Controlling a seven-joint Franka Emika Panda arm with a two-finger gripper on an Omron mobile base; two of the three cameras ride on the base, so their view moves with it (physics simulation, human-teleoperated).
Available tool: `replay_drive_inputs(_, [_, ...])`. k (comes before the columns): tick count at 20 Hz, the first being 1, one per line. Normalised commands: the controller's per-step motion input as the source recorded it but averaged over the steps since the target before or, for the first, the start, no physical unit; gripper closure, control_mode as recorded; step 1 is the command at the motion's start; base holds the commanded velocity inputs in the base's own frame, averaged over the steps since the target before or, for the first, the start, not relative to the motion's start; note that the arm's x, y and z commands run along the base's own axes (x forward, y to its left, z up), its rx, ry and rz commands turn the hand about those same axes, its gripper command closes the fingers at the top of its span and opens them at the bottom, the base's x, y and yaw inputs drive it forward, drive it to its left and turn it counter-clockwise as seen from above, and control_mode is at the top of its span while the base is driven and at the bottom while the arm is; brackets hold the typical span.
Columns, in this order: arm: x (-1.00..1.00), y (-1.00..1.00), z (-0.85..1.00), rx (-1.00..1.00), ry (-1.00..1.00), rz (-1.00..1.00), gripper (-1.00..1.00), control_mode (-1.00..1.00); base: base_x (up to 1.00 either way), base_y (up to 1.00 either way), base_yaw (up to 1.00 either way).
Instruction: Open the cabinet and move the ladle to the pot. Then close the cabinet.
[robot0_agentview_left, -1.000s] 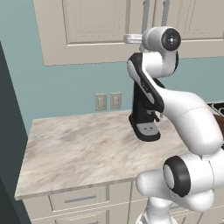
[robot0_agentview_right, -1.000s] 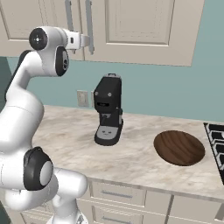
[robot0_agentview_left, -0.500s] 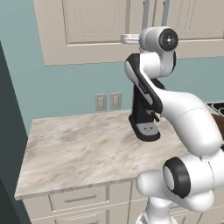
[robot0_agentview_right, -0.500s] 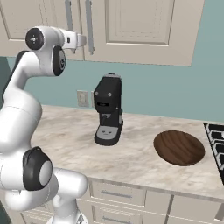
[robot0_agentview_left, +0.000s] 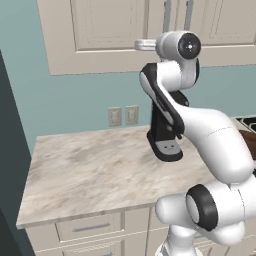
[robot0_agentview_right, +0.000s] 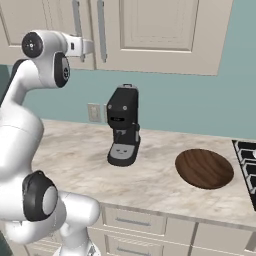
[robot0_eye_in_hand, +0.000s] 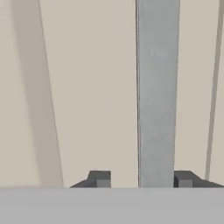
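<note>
The cabinet (robot0_agentview_right: 150, 35) hangs on the teal wall above the bench (robot0_agentview_right: 165, 185), its two doors shut, each carrying one long vertical grey bar handle (robot0_agentview_right: 101, 30). The arm reaches up to the left-hand one of the two handles. In the hand view the claw (robot0_eye_in_hand: 142, 179) is spread, its two dark fingertips (robot0_eye_in_hand: 99, 178) standing either side of one handle (robot0_eye_in_hand: 157, 92) without closing on it. On the bench stand one black coffee machine (robot0_agentview_right: 122, 131) and one round dark wooden board (robot0_agentview_right: 204, 168). Two wall sockets (robot0_agentview_left: 124, 115) sit beside the machine.
</note>
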Motion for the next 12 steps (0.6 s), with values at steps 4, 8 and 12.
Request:
replay_drive_inputs(4, [-0.82,0.65,0.1,0.0,0.0,0.01,1.0,-1.0,0.0,0.0,0.0])
replay_drive_inputs(8, [-0.99,0.66,0.13,0.0,0.0,0.01,1.0,-1.0,0.0,0.0,0.0])
replay_drive_inputs(12, [-1.0,0.66,0.12,0.0,0.0,0.0,1.0,-1.0,0.0,0.0,0.0])
